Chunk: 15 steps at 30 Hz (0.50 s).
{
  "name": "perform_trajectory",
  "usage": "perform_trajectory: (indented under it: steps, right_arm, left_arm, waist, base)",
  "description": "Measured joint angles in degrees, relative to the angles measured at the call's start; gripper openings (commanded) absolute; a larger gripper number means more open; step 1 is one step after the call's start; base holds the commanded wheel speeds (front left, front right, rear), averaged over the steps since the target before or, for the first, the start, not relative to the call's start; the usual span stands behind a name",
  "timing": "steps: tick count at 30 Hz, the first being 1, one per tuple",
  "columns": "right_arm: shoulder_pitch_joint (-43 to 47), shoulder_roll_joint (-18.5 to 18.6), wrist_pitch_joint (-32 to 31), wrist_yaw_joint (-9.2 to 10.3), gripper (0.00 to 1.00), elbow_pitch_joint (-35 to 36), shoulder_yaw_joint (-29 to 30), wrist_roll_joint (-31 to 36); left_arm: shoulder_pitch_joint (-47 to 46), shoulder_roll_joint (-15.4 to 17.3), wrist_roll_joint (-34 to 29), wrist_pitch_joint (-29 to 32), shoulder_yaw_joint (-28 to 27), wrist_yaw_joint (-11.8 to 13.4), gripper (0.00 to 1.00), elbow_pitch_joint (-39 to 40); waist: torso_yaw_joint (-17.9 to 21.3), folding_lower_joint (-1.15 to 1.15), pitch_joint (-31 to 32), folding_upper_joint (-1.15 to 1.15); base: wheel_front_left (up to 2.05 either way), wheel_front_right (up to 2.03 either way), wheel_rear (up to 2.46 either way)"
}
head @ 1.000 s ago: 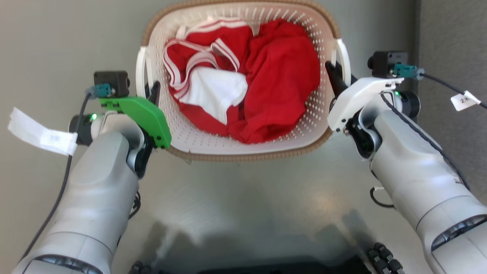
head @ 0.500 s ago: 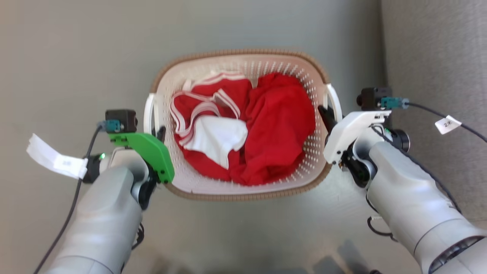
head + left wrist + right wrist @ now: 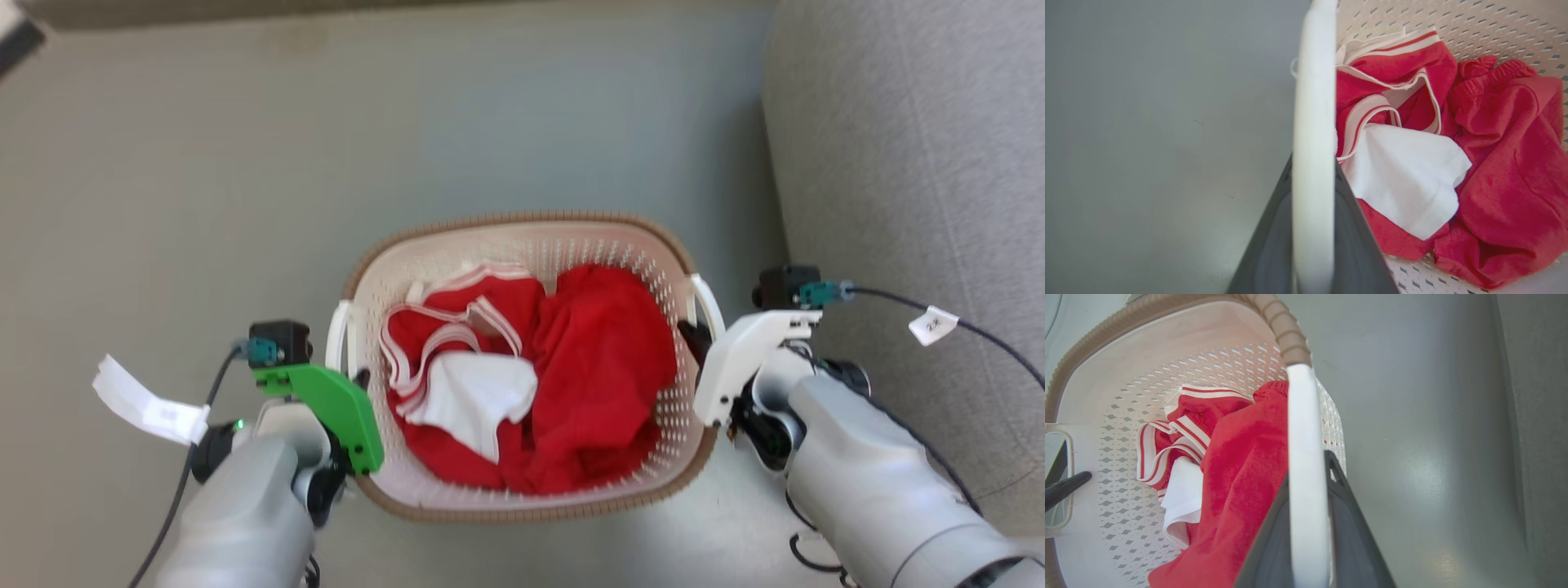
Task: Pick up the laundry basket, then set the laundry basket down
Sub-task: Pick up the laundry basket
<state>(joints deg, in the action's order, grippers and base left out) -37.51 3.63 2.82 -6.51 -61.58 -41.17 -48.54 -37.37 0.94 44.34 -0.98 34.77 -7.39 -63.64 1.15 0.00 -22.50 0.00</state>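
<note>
The laundry basket is cream perforated plastic with a brown woven-look rim. It holds red-and-white clothes. My left gripper is shut on its white left handle. My right gripper is shut on the white right handle. The left wrist view has the handle running up between the dark fingers of the left gripper, clothes to its right. The right wrist view has the right gripper clamped on its handle below the brown rim. Whether the basket touches the floor I cannot tell.
A grey upholstered piece of furniture stands close on the right of the basket. Smooth grey floor spreads to the left and beyond the basket. Cables with white tags hang off both wrists.
The whole head picture has shifted, so the camera moved; basket and arms now show lower and smaller in it. Both grippers keep the same hold on the handles.
</note>
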Motion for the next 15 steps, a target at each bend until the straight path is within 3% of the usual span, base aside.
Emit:
perform_trajectory:
  steps: [15]
  right_arm:
    - [7.52,-0.13,-4.2,0.0,0.0,-1.46,-3.76,-3.0]
  left_arm:
    - [8.77,0.0,4.53,3.09,2.99,0.0,0.0,-0.07]
  waist:
    - [-0.19,0.0,13.3,0.0]
  base:
    - [0.0,0.0,0.0]
